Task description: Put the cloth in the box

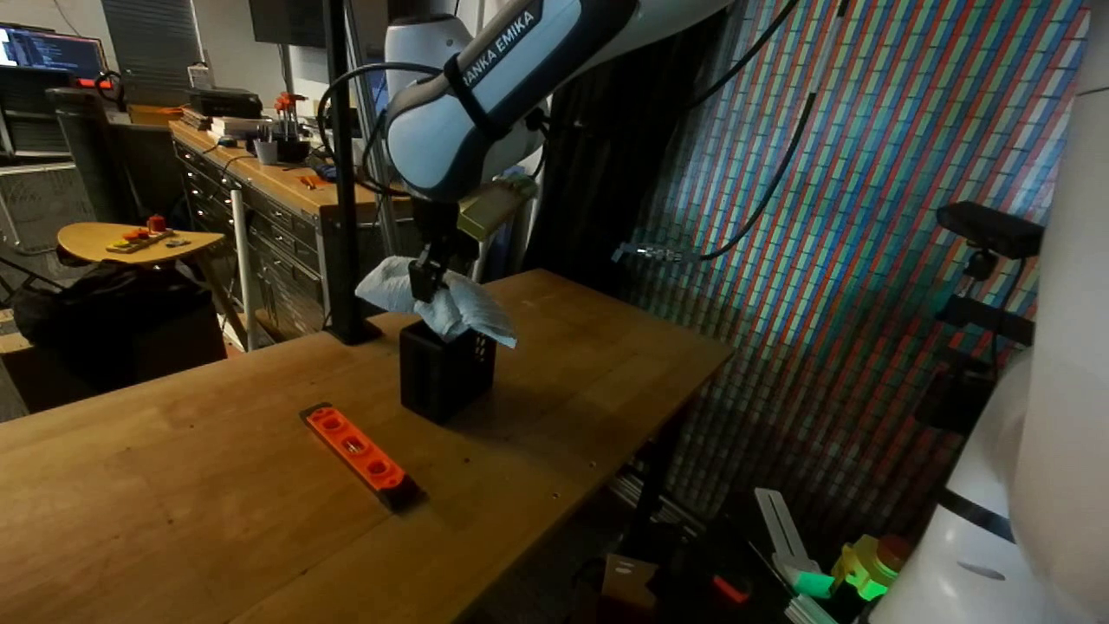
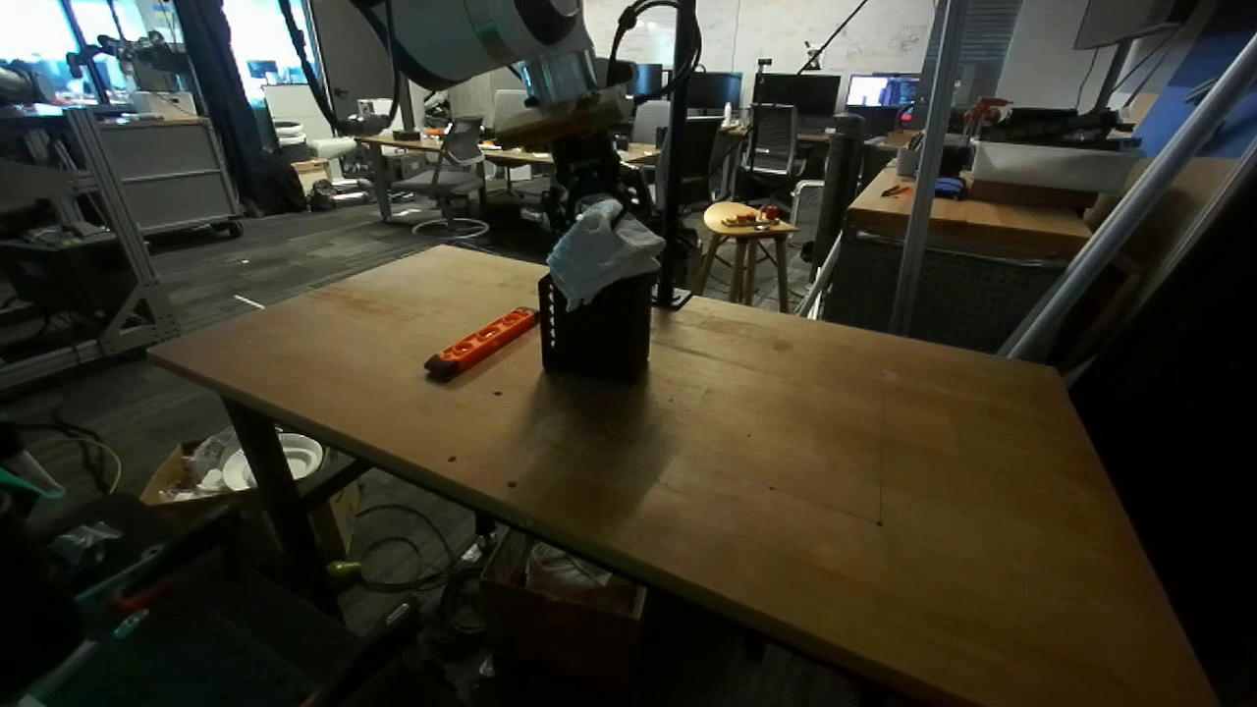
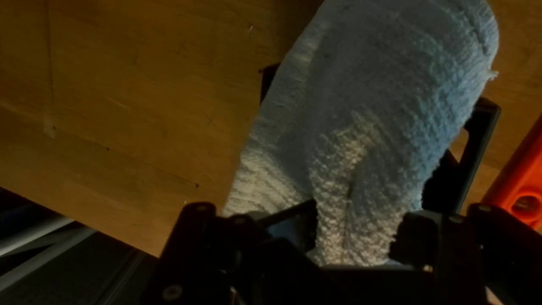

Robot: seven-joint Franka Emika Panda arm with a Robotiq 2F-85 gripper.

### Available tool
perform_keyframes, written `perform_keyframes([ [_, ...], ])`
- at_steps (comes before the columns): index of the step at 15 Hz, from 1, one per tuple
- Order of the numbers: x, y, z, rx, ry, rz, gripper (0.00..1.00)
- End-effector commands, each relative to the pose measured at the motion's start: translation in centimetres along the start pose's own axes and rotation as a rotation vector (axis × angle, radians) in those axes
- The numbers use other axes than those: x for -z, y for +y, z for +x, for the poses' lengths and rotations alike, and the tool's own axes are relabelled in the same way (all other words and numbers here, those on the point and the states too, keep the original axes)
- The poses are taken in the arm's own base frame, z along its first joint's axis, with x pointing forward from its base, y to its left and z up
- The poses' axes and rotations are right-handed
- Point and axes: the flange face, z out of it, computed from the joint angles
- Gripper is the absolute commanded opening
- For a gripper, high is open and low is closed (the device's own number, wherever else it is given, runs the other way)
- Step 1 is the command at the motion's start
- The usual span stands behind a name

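Bare table (image 3: 135, 127) at ten o'clock, cloth (image 3: 372, 106) pinched in the gripper (image 3: 356, 237) over the black box (image 1: 442, 381)
Wrist view, clocked from the gripper: table edge at nine, open wood through ten and eleven, cloth bulging out toward twelve across the box's mouth, box rim showing at two, orange level (image 3: 521, 178) just beyond it.

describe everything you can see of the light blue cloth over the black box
The light blue, nubby, towel-like cloth is creased, with a slight fray at one edge in the wrist view. A fold of it is pinched between the jaws of the black two-fingered gripper, and loose parts spread out to either side. It is held over the mouth of the black, square-sided, plastic-looking box, partly jutting past the rim; whether it touches the rim is unclear.
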Motion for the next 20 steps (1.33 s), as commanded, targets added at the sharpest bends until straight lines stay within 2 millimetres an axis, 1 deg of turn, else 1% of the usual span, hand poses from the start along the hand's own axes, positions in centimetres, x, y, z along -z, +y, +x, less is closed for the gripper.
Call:
perform_keyframes([
  [1, -2.0, 0.2, -1.1, -0.011, -0.026, 0.026, 0.03],
  [5, -4.9, -0.3, -1.3, -0.023, -0.051, 0.074, 0.03],
  [14, -9.9, -2.0, -0.9, -0.006, -0.084, 0.190, 0.03],
  [17, -10.8, -2.7, -0.9, 0.020, -0.098, 0.223, 0.03],
  [18, -10.9, -2.8, -0.9, 0.025, -0.100, 0.230, 0.03],
  [20, -10.3, -2.5, -0.9, 0.023, -0.103, 0.224, 0.03],
])
